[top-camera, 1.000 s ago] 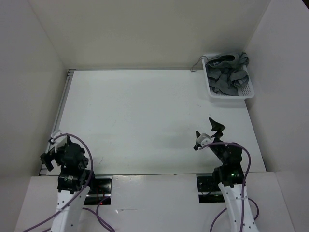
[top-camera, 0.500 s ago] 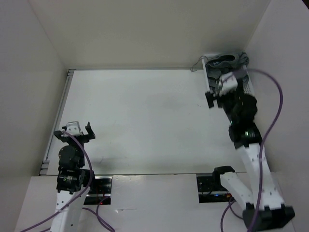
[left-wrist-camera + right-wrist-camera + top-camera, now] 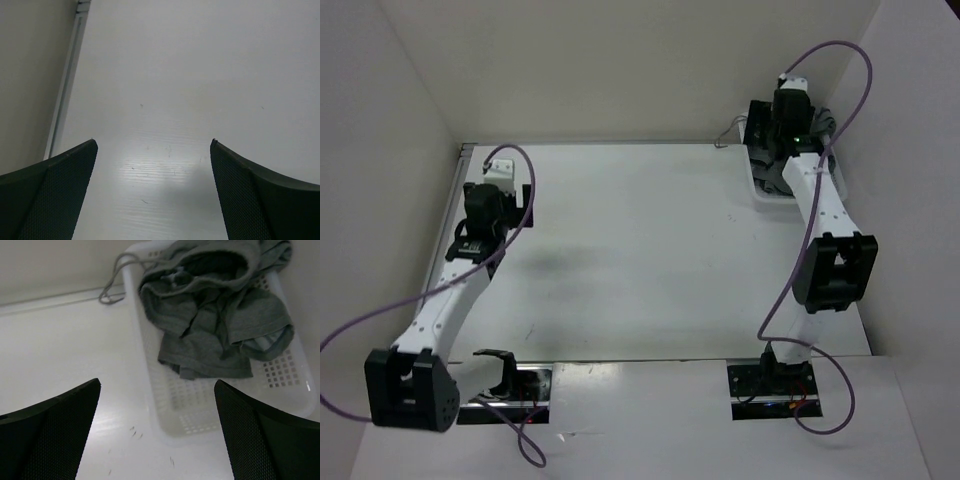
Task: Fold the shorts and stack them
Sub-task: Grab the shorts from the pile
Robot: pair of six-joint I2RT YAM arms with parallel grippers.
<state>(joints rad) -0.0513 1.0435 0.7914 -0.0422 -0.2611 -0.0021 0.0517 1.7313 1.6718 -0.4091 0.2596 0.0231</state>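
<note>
Nothing's folded yet: the shorts [image 3: 215, 325] lie crumpled in the white basket [image 3: 200, 415] at the counter's far right corner, your right gripper [image 3: 156, 384] spread wide above them, your left gripper [image 3: 152, 142] spread and empty by the left edge.

A white desk [image 3: 640, 250] fills the bottom of a plain enclosure, boxed in by off-white panels: a left wall [image 3: 380, 150], a far wall [image 3: 620, 70] and a right wall [image 3: 910, 200]. A thin metal rail [image 3: 450, 200] runs along the desk's left edge to the far left corner. Even light leaves a soft sheen on the desk surface, which carries a few small dark scuffs. A white ledge [image 3: 640, 410] borders the near side.
</note>
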